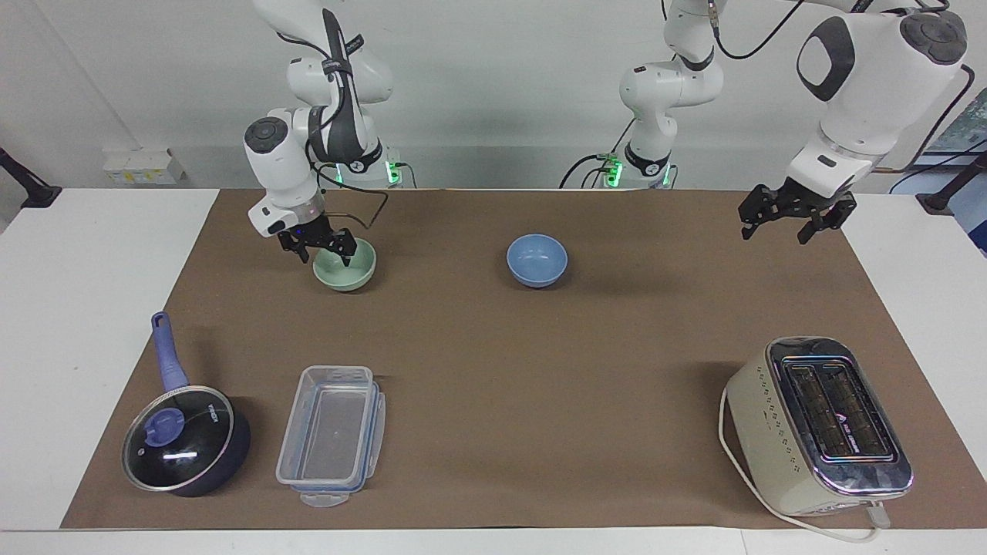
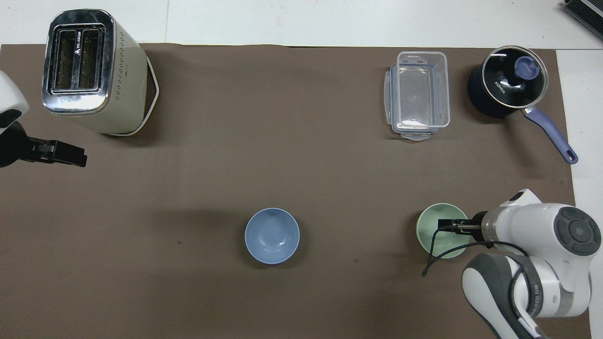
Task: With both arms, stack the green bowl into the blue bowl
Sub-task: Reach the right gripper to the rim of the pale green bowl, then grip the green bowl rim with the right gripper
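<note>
while the right gripper (image 1: pixel 324 251) sits at the green bowl's (image 1: pixel 347 269) rim toward the right arm's end, fingers spread astride that rim, the blue bowl (image 1: pixel 537 260) rests beside it on the brown mat (image 1: pixel 540 370), well apart. the left gripper (image 1: pixel 786 214) waits, fingers spread, over the mat's edge.

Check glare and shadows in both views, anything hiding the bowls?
Facing view: soft shadows beside the blue bowl and toaster, glare streak on the pan lid. Overhead view: the right arm covers the green bowl's edge; chrome glare on the toaster top; both bowls evenly lit.
</note>
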Controlling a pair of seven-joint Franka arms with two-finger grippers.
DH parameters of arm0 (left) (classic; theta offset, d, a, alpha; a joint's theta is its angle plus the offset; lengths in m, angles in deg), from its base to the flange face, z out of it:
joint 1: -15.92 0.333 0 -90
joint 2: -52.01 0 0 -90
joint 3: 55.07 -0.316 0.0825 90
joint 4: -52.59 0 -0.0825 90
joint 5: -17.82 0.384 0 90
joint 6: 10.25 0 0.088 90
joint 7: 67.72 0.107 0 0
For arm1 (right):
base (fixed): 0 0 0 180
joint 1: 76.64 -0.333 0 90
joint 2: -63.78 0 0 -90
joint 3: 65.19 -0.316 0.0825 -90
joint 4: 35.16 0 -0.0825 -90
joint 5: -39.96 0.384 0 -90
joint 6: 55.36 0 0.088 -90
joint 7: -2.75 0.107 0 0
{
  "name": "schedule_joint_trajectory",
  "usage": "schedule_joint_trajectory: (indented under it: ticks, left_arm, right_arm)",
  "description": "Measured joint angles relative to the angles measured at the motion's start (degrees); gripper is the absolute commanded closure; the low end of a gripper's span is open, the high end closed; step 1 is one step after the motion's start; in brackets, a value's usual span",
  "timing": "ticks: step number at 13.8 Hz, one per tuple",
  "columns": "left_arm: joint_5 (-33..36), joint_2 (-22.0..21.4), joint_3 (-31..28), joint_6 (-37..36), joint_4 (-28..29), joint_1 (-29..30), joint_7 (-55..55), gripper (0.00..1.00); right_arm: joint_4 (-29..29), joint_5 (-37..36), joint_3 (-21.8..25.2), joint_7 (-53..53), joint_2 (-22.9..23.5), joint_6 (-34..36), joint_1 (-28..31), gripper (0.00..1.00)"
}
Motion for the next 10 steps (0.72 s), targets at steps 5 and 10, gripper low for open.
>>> schedule_joint_trajectory:
  ticks: [5, 10]
  left_arm:
    - [0.00, 0.00, 0.00, 0.00, 0.00, 0.00, 0.00, 0.00]
    - [0.00, 0.00, 0.00, 0.00, 0.00, 0.00, 0.00, 0.00]
  right_arm:
    - [-0.42, 0.00, 0.14, -2.78, 0.52, 0.00, 2.07, 0.34]
    - [-0.53, 0.00, 0.16, -3.02, 0.69, 0.18, 2.26, 0.64]
